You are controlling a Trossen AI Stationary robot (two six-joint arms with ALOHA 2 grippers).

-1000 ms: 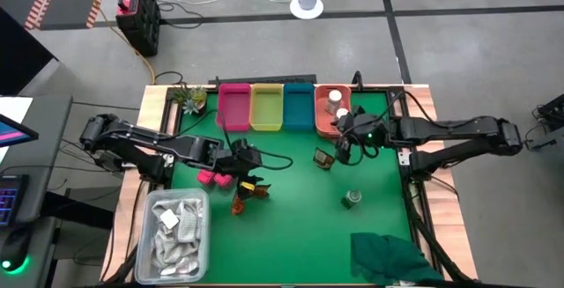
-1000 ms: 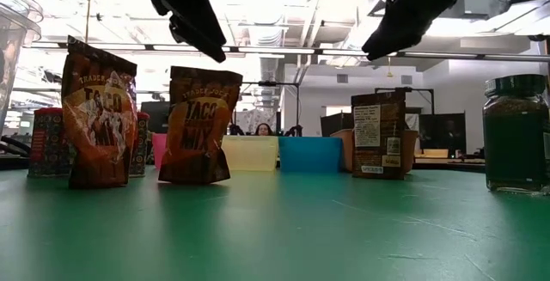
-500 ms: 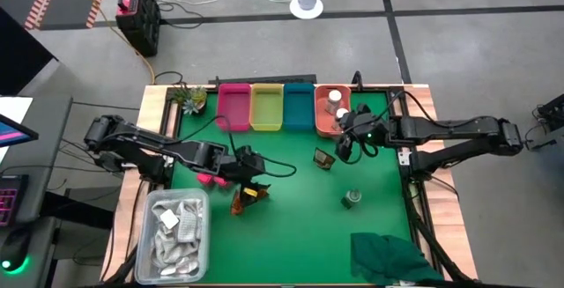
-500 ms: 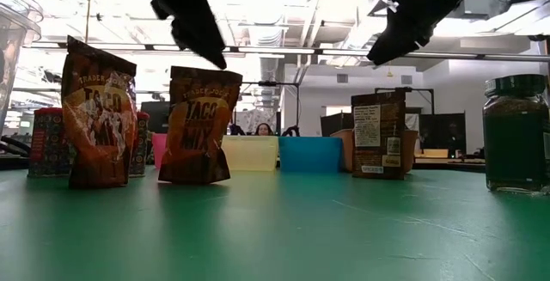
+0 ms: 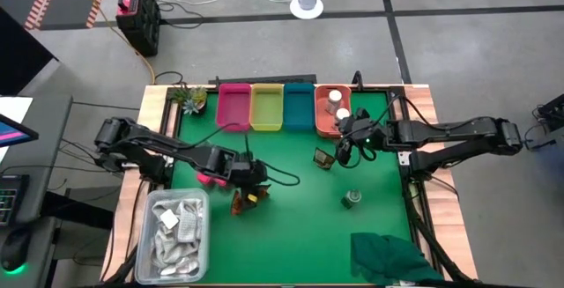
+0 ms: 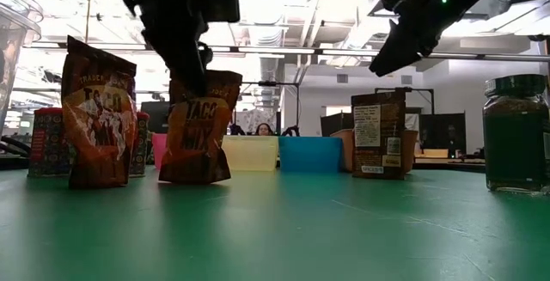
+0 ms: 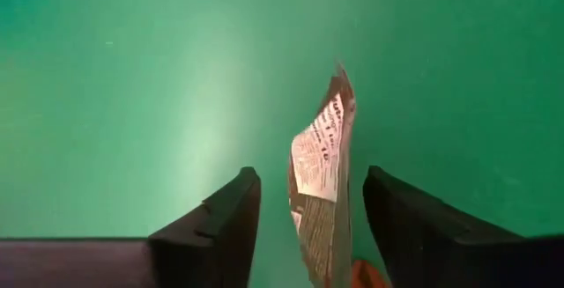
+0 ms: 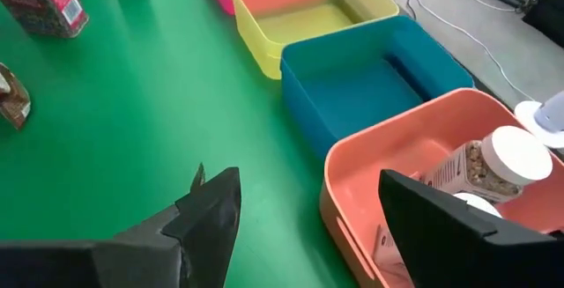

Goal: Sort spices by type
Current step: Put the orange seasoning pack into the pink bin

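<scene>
I see the taco-mix sachet [image 6: 199,126] standing upright on the green table [image 5: 300,209], in front of the pink bin [image 5: 233,107] and well short of it. My left gripper [image 7: 304,213] has its fingers apart on either side of the sachet's top edge, not pressed against it. A second sachet [image 6: 99,113] stands just beside the first, on the side away from the pink bin's neighbours. The two pink cube packets [image 5: 208,179] sit near the sachets, between them and the pink bin.

Next to the pink bin, in a row, stand the yellow bin [image 5: 267,107], the blue bin [image 5: 299,106] and the orange bin [image 8: 414,143]. Two white-capped jars [image 8: 493,160] lie in the orange bin. My right gripper [image 8: 304,204] hangs with fingers wide apart and empty, at the near edge of the orange bin. A small dark packet [image 5: 322,158] stands upright in front of the orange bin, and a green jar [image 6: 516,135] stands farther out from it.
</scene>
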